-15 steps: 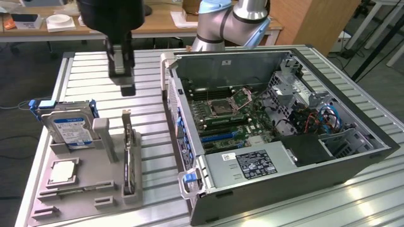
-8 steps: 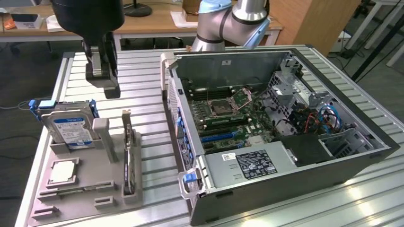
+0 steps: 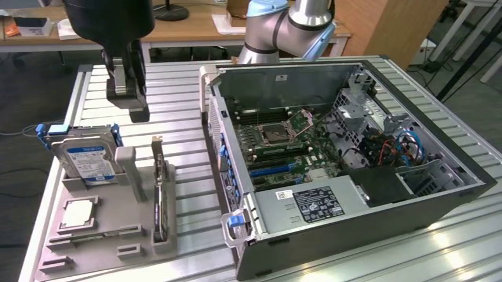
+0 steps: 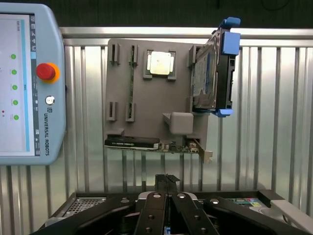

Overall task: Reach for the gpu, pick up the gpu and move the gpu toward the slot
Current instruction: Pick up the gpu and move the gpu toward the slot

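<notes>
**Q:** What is the pincer doing?

**A:** The pincer [image 3: 138, 113] is hanging in the upper left of the exterior view, over the slatted table [image 3: 184, 111]. It is clenched on nothing. In the wrist view its fingertips [image 4: 167, 180] are meeting with no gap.

**Q:** Where is the gpu lying?

**A:** The gpu [image 3: 161, 197] is standing on its long edge in the grey holder [image 3: 117, 232], in the lower left of the exterior view. It is well apart from the pincer.

**Q:** Which way is its long axis running?

**A:** It is running from the lower edge of that frame towards the top, roughly parallel to the open computer case [image 3: 353, 176] on the exterior view's right. The silver bracket end is pointing up the frame, towards the pincer. In the wrist view the gpu [image 4: 146, 144] is lying across the pincer's line, with its bracket on the hard drive's side.

**Q:** What is sitting beside it?

**A:** The hard drive [image 3: 84, 163] and the processor chip [image 3: 79, 212] are sharing the holder. A teach pendant [image 4: 29, 83] is resting near it.
</notes>
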You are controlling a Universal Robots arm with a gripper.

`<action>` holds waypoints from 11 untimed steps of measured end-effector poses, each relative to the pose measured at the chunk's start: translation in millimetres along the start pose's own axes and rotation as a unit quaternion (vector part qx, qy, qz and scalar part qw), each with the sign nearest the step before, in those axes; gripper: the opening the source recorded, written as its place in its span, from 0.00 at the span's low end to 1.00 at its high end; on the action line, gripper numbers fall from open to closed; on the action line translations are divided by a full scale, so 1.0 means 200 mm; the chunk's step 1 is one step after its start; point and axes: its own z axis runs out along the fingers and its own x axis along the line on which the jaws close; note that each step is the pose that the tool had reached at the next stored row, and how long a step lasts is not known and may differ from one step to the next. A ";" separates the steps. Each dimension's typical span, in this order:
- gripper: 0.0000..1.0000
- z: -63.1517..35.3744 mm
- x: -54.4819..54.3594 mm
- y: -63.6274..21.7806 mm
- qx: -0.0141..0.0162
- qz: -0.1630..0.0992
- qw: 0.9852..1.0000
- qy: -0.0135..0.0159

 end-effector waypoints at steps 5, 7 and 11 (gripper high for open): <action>0.11 0.002 0.00 0.000 0.000 0.000 1.000 0.000; 0.11 0.009 0.01 0.000 0.000 0.000 1.000 0.000; 0.11 0.036 0.02 0.000 0.000 0.000 1.000 0.000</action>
